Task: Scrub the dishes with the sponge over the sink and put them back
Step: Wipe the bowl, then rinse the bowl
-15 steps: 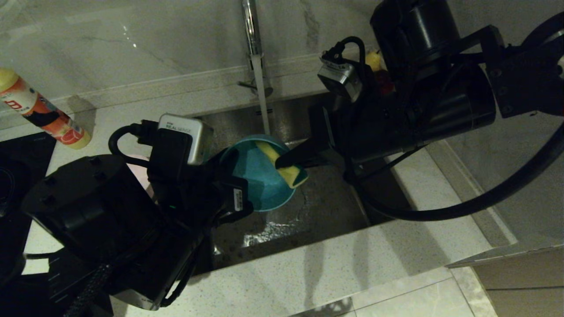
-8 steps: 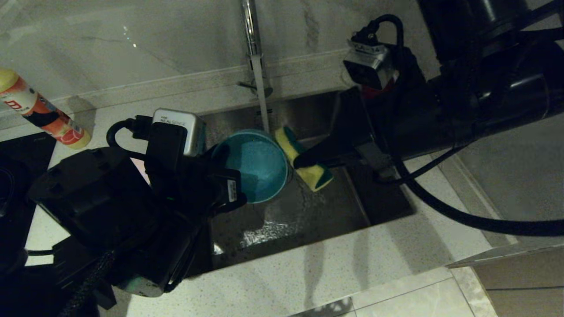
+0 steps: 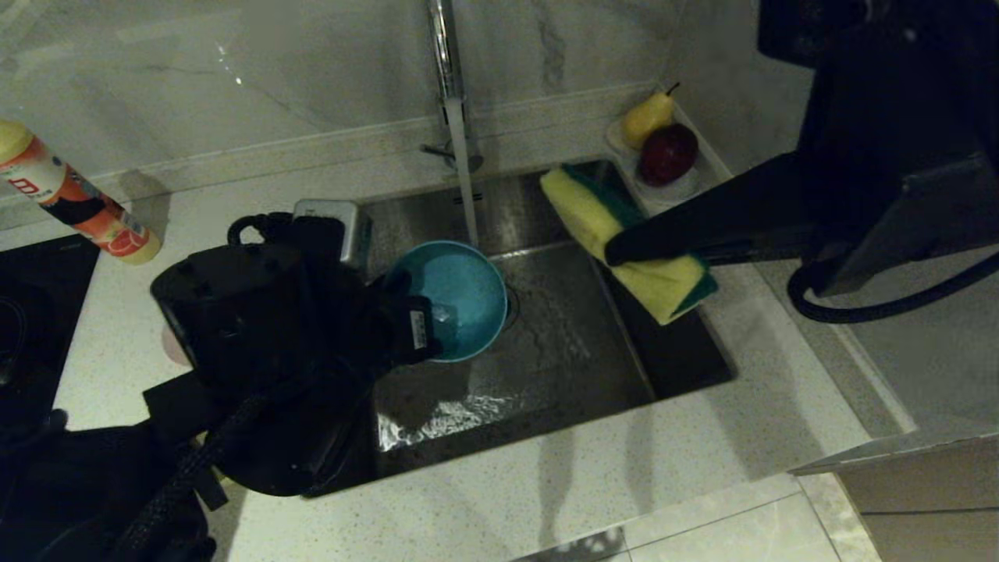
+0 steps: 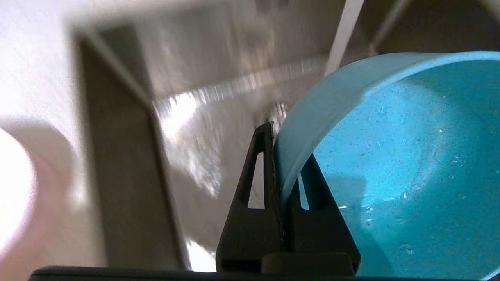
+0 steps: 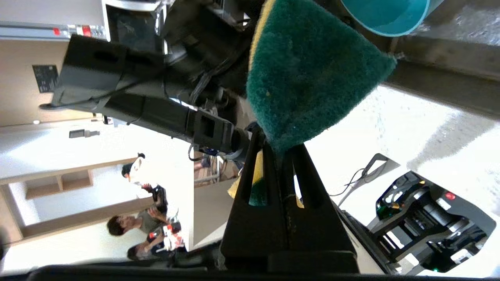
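Note:
My left gripper is shut on the rim of the light blue bowl, one finger inside it and one outside. The bowl is wet and hangs tilted over the sink, just beside the running water. My right gripper is shut on the sponge, held high above the sink's right side and apart from the bowl. In the right wrist view the sponge's green face stands above the shut gripper. A sliver of the pink bowl shows behind my left arm.
The chrome faucet rises at the back of the sink. A white dish with a pear and a red apple sits at the back right corner. A bottle stands on the counter at far left, beside a dark cooktop.
My right gripper has pulled the sponge out of the blue bowl and carried it up and to the right. The left wrist has rolled, turning the bowl's opening more upward.

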{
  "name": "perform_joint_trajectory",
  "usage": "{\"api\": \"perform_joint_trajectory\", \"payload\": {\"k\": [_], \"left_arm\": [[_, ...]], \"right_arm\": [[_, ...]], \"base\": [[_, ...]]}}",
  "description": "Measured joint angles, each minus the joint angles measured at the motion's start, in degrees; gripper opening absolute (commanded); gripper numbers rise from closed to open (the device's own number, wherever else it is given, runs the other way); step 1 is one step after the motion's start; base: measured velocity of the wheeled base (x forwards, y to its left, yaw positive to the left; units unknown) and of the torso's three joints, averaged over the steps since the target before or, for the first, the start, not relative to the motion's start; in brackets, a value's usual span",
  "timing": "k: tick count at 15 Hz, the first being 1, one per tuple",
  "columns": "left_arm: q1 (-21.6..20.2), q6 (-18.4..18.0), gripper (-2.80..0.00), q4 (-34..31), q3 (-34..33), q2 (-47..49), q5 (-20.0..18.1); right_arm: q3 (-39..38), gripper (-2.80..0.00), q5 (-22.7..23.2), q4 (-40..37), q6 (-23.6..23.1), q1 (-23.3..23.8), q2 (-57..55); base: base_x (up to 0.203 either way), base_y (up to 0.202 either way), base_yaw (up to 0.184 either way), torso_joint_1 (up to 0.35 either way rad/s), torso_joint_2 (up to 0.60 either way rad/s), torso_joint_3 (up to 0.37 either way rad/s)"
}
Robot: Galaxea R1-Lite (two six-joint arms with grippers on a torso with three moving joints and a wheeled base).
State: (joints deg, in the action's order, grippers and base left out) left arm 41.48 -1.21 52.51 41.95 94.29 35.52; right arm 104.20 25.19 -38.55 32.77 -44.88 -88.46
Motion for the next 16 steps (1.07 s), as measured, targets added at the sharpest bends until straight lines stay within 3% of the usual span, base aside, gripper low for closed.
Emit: {"api": "perform_joint_trajectory", "payload": {"k": [2,4,7,9,16], "left_arm": [[-0.77,8.09,-2.8,-11.99,5.01,0.01,-2.24],[-2.41,17.62,-2.8,-26.3,12.31,0.12,-7.06],[-5.82,27.96,-2.8,-42.57,22.07,2.19,-12.64],[-8.29,31.27,-2.8,-47.58,27.44,5.67,-13.36],[-12.16,36.1,-2.8,-51.53,41.38,16.58,-13.55]], "right_arm": [[-1.94,-2.8,0.01,0.18,-0.55,1.62,1.96],[-4.29,-2.8,0.09,0.43,-0.79,3.36,3.62],[-7.16,-2.8,0.26,1.1,-0.74,4.42,4.87],[-8.62,-2.8,0.33,2.35,-0.66,4.53,5.16],[-9.76,-2.8,0.29,3.01,-0.41,4.59,5.52]], "base": [[0.0,0.0,0.0,0.0,0.0,0.0],[0.0,0.0,0.0,0.0,0.0,0.0],[0.0,0.0,0.0,0.0,0.0,0.0],[0.0,0.0,0.0,0.0,0.0,0.0],[0.0,0.0,0.0,0.0,0.0,0.0]]}}
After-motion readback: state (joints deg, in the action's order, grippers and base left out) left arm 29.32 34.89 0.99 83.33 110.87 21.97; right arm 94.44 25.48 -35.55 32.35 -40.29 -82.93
